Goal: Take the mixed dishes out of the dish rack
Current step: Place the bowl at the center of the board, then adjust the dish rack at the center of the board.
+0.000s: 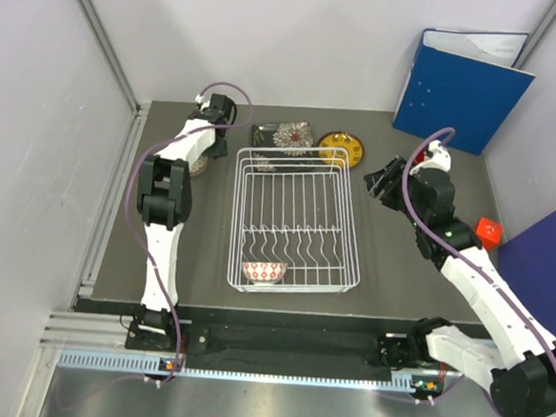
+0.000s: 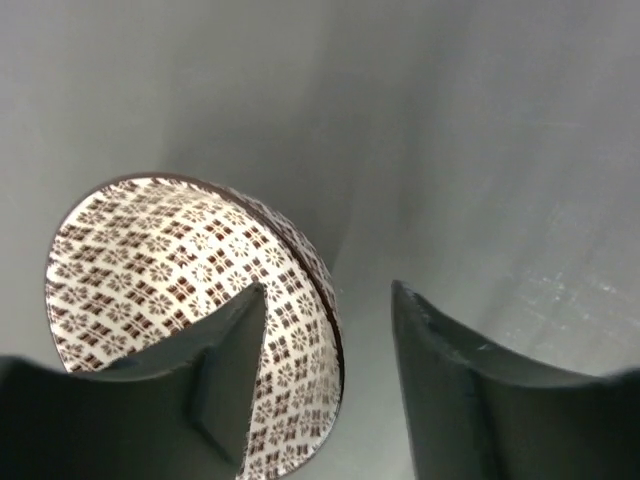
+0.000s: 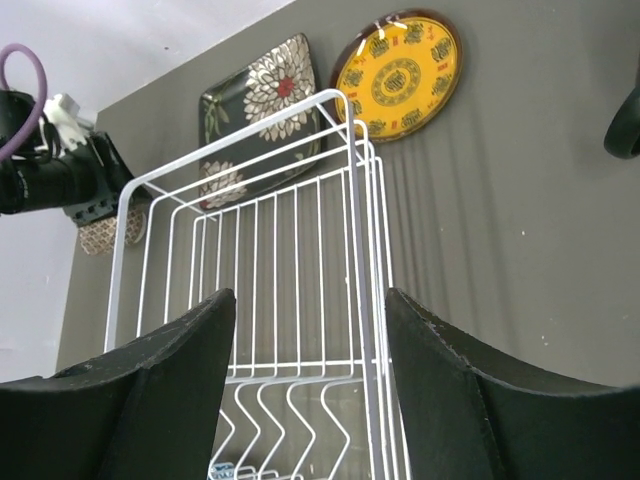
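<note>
**A:** Where does the unloading stand?

**B:** The dish rack [image 1: 296,219] is nearly bare. Only one patterned bowl [image 1: 264,271] lies inside it, at the rack's near end. The black floral plate [image 1: 283,134] and the yellow plate [image 1: 341,148] lie flat on the surface [image 1: 398,265] just beyond the rack's far end. A second bowl [image 2: 170,270] sits on the surface just left of the rack's far corner.

**A:** So which step is in hand?

**B:** It looks like the set-down of that second bowl. The left gripper [image 2: 328,290] is right over it with jaws parted fairly wide. One finger is above the bowl's patterned inside and the other outside the rim, with a clear gap on the outer side, so nothing is clamped.

**A:** And the right gripper?

**B:** The right gripper [image 3: 310,295] hovers to the right of the rack's far corner, jaws wide and holding nothing.

**A:** What does the next move call for?

**B:** Probably the left gripper lifts straight off the rim without dragging the bowl. Then one arm reaches to the rack's near end and closes on the rim of the bowl inside, clear of the prongs.
</note>
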{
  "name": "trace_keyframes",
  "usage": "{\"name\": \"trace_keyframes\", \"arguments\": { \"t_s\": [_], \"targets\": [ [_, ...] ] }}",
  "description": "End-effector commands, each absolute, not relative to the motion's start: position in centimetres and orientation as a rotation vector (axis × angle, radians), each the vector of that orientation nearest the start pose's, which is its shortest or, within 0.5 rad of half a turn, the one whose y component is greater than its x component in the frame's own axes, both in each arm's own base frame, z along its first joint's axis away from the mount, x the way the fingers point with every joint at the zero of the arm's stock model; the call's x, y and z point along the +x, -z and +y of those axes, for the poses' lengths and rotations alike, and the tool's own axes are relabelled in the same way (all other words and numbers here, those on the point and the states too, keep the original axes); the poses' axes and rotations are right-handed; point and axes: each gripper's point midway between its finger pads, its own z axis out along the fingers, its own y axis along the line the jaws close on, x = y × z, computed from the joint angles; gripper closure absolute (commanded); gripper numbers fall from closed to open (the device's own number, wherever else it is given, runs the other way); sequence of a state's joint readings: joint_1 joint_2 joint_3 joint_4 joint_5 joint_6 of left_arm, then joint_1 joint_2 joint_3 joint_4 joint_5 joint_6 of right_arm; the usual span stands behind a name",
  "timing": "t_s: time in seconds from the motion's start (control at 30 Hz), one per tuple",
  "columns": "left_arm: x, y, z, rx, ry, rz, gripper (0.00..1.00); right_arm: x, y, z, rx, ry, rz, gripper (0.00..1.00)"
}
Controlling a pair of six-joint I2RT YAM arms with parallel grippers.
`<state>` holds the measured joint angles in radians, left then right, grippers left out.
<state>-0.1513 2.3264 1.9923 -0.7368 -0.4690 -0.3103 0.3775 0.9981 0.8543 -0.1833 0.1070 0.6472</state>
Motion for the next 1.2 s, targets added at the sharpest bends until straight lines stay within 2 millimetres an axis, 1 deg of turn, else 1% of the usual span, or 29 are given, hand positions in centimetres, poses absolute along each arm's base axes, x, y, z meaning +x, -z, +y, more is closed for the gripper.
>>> {"name": "trace_keyframes", "arguments": {
  "t_s": [0.0, 0.07, 0.1, 0.17, 0.2, 0.23, 0.27, 0.3, 0.37, 0.4, 0.43, 0.47, 0.5, 0.53, 0.57, 0.63, 0.67, 0.7, 0.73, 0.77, 0.83, 0.87, 0.9, 0.93, 1.0, 1.03, 1.07, 1.13, 1.17],
  "targets": [
    [55.3, -12.9, -0.2, -0.41, -0.444, 2.317, 0.36, 33.4, -25.8, 14.2, 0.321, -0.616, 1.867, 0.38],
    [55.6, -15.2, 0.0, -0.415, -0.438, 2.277, 0.29, 33.5, -25.7, 14.3, 0.323, -0.616, 1.87, 0.38],
    [55.7, -17.4, -0.1, -0.426, -0.415, 2.238, 0.28, 33.5, -25.7, 14.3, 0.322, -0.618, 1.869, 0.38],
    [55.6, -19.7, -0.7, -0.417, -0.357, 2.209, 0.28, 33.6, -25.7, 14.4, 0.32, -0.617, 1.869, 0.38],
    [55.0, -22.2, -1.5, -0.411, -0.326, 2.17, 0.28, 33.7, -25.6, 14.4, 0.317, -0.616, 1.874, 0.38],
    [54.6, -23.5, -2.2, -0.397, -0.32, 2.148, 0.28, 33.7, -25.6, 14.4, 0.313, -0.613, 1.875, 0.38],
    [54.2, -24.7, -3.1, -0.367, -0.313, 2.13, 0.28, 33.7, -25.4, 14.5, 0.307, -0.61, 1.882, 0.38],
    [52.9, -26.5, -5.4, -0.306, -0.281, 2.107, 0.28, 33.7, -25.2, 14.5, 0.303, -0.607, 1.888, 0.38],
    [51.7, -27.9, -8.4, -0.219, -0.232, 2.081, 0.28, 33.5, -24.8, 15.0, 0.254, -0.619, 1.908, 0.39],
    [49.7, -28.4, -11.3, -0.114, -0.202, 2.084, 0.29, 33.4, -24.7, 15.2, 0.23, -0.625, 1.914, 0.39],
    [48.7, -28.5, -12.7, -0.067, -0.174, 2.087, 0.29, 33.3, -24.7, 15.4, 0.19, -0.624, 1.917, 0.39],
    [47.3, -29.2, -14.8, 0.01, -0.088, 2.088, 0.3, 33.1, -24.4, 15.8, 0.159, -0.639, 1.93, 0.39],
    [45.5, -27.6, -17.3, 0.096, -0.036, 2.13, 0.31, 32.8, -24.3, 16.3, 0.125, -0.659, 1.939, 0.39],
    [44.4, -27.0, -18.8, 0.143, 0.033, 2.153, 0.31, 32.6, -23.9, 16.3, 0.104, -0.648, 1.956, 0.39],
    [42.6, -26.5, -21.7, 0.235, 0.221, 2.186, 0.32, 32.5, -23.8, 16.3, 0.095, -0.646, 1.963, 0.39],
    [38.9, -25.8, -25.1, 0.381, 0.475, 2.201, 0.37, 32.3, -23.4, 16.1, 0.095, -0.631, 1.975, 0.39],
    [37.4, -25.7, -26.3, 0.475, 0.553, 2.181, 0.37, 32.2, -23.0, 15.8, 0.105, -0.613, 1.985, 0.39],
    [34.0, -25.4, -28.1, 0.601, 0.69, 2.164, 0.38, 32.1, -22.8, 15.6, 0.113, -0.604, 1.988, 0.39],
    [33.1, -26.0, -28.6, 0.65, 0.715, 2.119, 0.39, 32.1, -22.9, 15.4, 0.124, -0.602, 1.984, 0.39],
    [31.5, -27.2, -28.8, 0.71, 0.729, 2.062, 0.39, 32.1, -22.9, 15.4, 0.13, -0.604, 1.982, 0.39],
    [30.0, -27.2, -28.5, 0.756, 0.756, 2.052, 0.39, 32.5, -22.5, 15.0, 0.165, -0.574, 1.987, 0.39],
    [29.3, -28.1, -28.1, 0.781, 0.754, 2.026, 0.39, 32.7, -22.2, 15.0, 0.165, -0.571, 1.995, 0.39],
    [28.5, -28.6, -28.1, 0.811, 0.773, 2.005, 0.39, 32.8, -21.8, 15.1, 0.164, -0.564, 2.016, 0.39],
    [28.0, -29.0, -27.9, 0.819, 0.774, 1.987, 0.38, 33.1, -20.5, 15.4, 0.159, -0.551, 2.061, 0.39],
    [26.4, -29.6, -27.0, 0.833, 0.778, 1.966, 0.37, 33.3, -19.4, 15.7, 0.14, -0.547, 2.108, 0.38],
    [25.9, -29.3, -26.6, 0.837, 0.771, 1.986, 0.37, 33.4, -18.4, 15.8, 0.141, -0.537, 2.134, 0.38],
    [24.8, -28.5, -25.8, 0.849, 0.763, 2.027, 0.37, 33.1, -17.6, 16.1, 0.127, -0.557, 2.153, 0.38],
    [23.7, -27.4, -25.0, 0.854, 0.764, 2.077, 0.38, 33.3, -17.6, 16.4, 0.137, -0.584, 2.127, 0.38],
    [22.6, -26.4, -24.4, 0.852, 0.772, 2.114, 0.39, 33.1, -16.8, 16.4, 0.138, -0.586, 2.133, 0.38]
  ]
}}
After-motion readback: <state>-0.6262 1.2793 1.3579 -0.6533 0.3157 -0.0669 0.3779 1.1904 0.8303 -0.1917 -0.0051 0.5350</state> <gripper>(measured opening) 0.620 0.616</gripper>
